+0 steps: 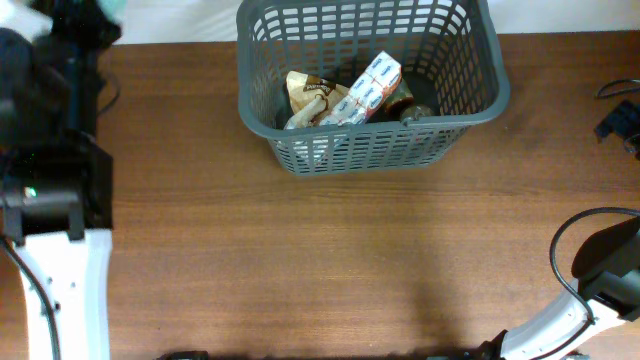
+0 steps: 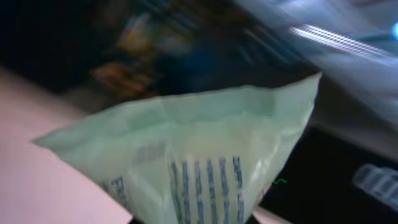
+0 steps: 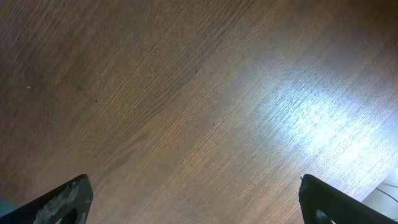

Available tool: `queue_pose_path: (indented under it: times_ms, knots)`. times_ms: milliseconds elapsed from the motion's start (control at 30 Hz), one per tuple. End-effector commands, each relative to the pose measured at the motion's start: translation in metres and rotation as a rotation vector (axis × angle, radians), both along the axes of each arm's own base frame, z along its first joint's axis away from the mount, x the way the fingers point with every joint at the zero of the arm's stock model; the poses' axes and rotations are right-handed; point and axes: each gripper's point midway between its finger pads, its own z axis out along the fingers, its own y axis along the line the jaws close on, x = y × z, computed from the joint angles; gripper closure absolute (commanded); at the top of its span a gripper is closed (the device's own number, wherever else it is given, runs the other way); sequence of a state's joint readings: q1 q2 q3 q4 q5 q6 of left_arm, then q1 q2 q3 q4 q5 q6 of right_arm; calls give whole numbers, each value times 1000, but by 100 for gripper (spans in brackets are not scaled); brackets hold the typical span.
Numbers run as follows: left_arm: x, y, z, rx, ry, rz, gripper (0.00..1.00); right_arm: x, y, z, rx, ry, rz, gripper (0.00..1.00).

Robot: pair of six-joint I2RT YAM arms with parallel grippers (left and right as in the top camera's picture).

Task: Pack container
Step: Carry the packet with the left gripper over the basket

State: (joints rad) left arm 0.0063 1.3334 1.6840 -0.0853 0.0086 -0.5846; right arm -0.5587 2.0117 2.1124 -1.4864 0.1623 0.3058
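The dark grey slotted container point(image 1: 474, 112) stands at the back middle of the wooden table. Inside it lie a brown packet point(image 1: 310, 93), a white, blue and orange box point(image 1: 366, 88) and a dark item point(image 1: 417, 111). My left gripper is shut on a pale green packet with blue print point(image 2: 205, 149), which fills the left wrist view and hides the fingers. The left arm point(image 1: 60, 60) is at the far left back corner, away from the container. My right gripper point(image 3: 193, 202) is open wide and empty over bare wood; its arm point(image 1: 608, 270) is at the front right.
The right gripper's dark fingers and its arm's black cable show at the right edge, over the table. The left arm's white link point(image 1: 60, 290) runs along the left edge. Bare wood point(image 1: 330, 260) lies in front of the container.
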Motion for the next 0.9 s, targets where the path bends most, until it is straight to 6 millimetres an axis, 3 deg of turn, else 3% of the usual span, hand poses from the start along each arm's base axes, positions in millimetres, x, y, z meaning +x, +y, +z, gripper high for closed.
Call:
queue_pose_path:
  times_ms: [0,133,267,333,567,867]
  knots:
    - [29,-61,-15,130,-13,-140,98,-1,-1,3,-3,-7,2,1]
    - [61,-121,-42,130,-3,-259,98,-1,-1,3,-3,-7,2,1]
    - [91,-175,-87,140,59,-349,98,-1,-1,3,-3,-7,2,1]
    - [105,-191,-111,147,99,-358,98,-1,-1,3,-3,-7,2,1]
    - [138,-217,-194,194,280,-374,98,-1,-1,3,-3,-7,2,1]
    - [146,-216,-265,264,485,-359,98,-1,-1,3,-3,-7,2,1]
